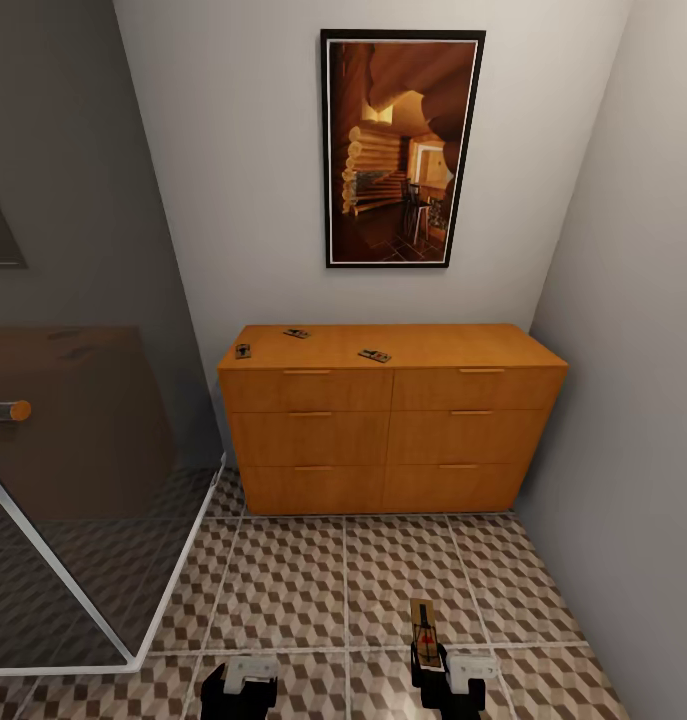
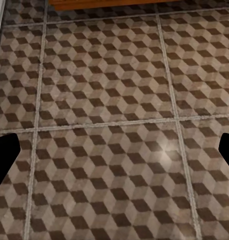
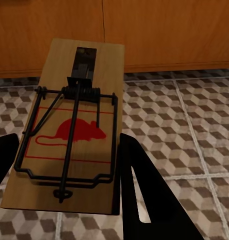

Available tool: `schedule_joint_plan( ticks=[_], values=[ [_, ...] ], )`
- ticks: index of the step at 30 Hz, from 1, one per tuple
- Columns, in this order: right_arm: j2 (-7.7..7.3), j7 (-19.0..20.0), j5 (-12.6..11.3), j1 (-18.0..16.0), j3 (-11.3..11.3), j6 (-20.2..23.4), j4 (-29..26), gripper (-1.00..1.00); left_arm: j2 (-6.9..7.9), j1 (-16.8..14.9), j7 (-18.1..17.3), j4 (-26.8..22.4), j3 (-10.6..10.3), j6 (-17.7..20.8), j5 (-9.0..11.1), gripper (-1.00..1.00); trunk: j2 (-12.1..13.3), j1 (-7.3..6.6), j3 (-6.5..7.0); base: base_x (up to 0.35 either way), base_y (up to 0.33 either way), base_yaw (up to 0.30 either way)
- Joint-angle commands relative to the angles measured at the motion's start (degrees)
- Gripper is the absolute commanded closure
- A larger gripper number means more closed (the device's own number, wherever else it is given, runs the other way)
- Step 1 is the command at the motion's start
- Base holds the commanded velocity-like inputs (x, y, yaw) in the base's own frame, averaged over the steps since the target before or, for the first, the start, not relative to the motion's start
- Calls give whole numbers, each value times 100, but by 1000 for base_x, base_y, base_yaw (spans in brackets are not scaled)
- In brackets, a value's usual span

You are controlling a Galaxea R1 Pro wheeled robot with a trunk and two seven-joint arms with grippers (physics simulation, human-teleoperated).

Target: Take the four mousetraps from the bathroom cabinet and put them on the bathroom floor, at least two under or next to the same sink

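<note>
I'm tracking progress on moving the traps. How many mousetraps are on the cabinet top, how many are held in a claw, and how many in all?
Mousetraps on the cabinet top: 3
Mousetraps held in the right claw: 1
Mousetraps in the left claw: 0
Total: 4

Mousetrap between the right gripper fingers: matt tan wood, dark metal wire. Cabinet ahead showing smooth orange-brown wood. Floor tiles underneath gleaming faintly.

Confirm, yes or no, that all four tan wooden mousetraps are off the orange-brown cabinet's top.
No: three tan wooden mousetraps lie on the orange-brown cabinet, while the right gripper holds the fourth mousetrap.
</note>
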Motion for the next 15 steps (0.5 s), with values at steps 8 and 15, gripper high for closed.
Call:
schedule_joint_plan(
  ticks=[8,15],
  values=[
    [0,-28,46,-6,-13,-12,4,100,4,-4,50,4,-30,-15,-4,-100,-3,0,-5,0,0,0],
    [2,-28,44,-6,-13,-12,4,100,4,-4,50,-3,-29,-15,-6,-100,-3,0,-5,0,0,0]
  ],
)
